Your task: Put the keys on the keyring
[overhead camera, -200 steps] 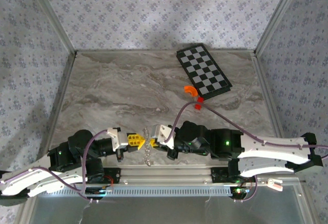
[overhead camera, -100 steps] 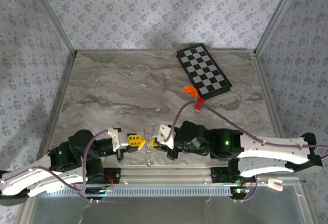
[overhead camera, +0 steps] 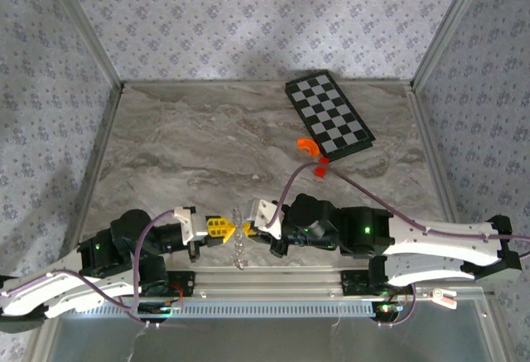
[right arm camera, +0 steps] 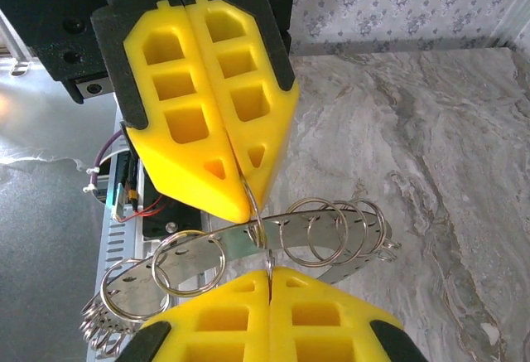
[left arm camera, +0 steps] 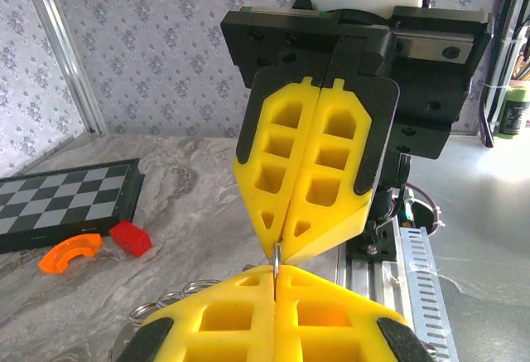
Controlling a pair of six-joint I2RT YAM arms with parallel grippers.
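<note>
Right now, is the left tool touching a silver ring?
Touching. Right wrist view shows the left tool pinching the silver ring between its shut tips.

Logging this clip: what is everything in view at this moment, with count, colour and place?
keyring: one bunch of several split rings, silvery, hanging between the pincers
metal strip: one, silvery, perforated, among the rings
checkered board: one, black-and-white, far right of table
curved piece: one, orange, by the board
block: one, red, beside the curved piece
table: one, grey marbled
left pincer: one, yellow, shut on a keyring ring
right pincer: one, yellow, shut on a keyring ring
</note>
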